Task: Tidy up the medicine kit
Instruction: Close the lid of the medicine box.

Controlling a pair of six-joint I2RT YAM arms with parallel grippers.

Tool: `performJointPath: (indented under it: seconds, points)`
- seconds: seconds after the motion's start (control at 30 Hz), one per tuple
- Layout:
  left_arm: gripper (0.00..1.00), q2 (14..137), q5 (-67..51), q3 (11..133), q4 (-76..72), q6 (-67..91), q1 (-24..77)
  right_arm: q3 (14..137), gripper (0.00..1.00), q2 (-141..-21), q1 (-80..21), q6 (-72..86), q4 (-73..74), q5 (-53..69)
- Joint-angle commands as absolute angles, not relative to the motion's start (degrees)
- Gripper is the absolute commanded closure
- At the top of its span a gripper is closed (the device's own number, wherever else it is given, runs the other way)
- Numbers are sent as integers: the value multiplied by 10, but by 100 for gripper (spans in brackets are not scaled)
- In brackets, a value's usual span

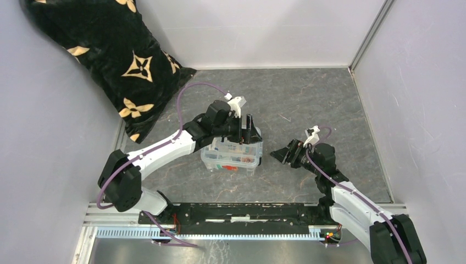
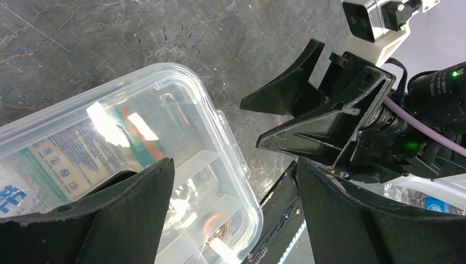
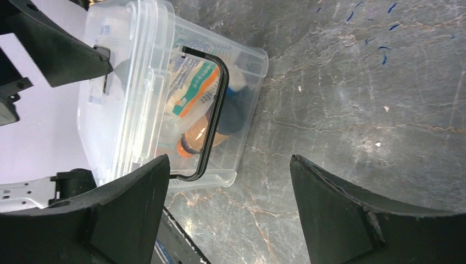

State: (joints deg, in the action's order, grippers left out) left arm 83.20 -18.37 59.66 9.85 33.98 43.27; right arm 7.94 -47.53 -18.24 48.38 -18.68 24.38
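Observation:
The medicine kit (image 1: 231, 158), a clear plastic box with packets and an orange-capped bottle inside, sits on the grey table. My left gripper (image 1: 251, 135) is open and hovers over the kit's right end. In the left wrist view the kit's corner (image 2: 181, 126) lies between the open jaws of the left gripper (image 2: 236, 187), and clear dividers show through its top. My right gripper (image 1: 278, 155) is open and empty, just right of the kit. In the right wrist view the right gripper (image 3: 228, 170) faces the kit's side (image 3: 165, 99) with its black clip (image 3: 214, 110).
A black pillow with gold flowers (image 1: 110, 49) leans in the back left corner. White walls close in the table (image 1: 308, 99) on three sides. A black rail (image 1: 242, 212) runs along the near edge between the arm bases.

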Motion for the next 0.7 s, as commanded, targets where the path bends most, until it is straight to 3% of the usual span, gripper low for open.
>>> performJointPath:
  seconds: [0.0, 0.27, 0.67]
  points:
    - [11, 834, -153, 559, 128, 354, 435, 60, 12, -480, -181, 535, -270, 271]
    - [12, 828, -144, 547, 138, 353, 435, 3, 2, -525, -180, 639, -484, 320]
    - [12, 826, -137, 551, 148, 350, 434, 18, 2, -632, -188, 698, -630, 377]
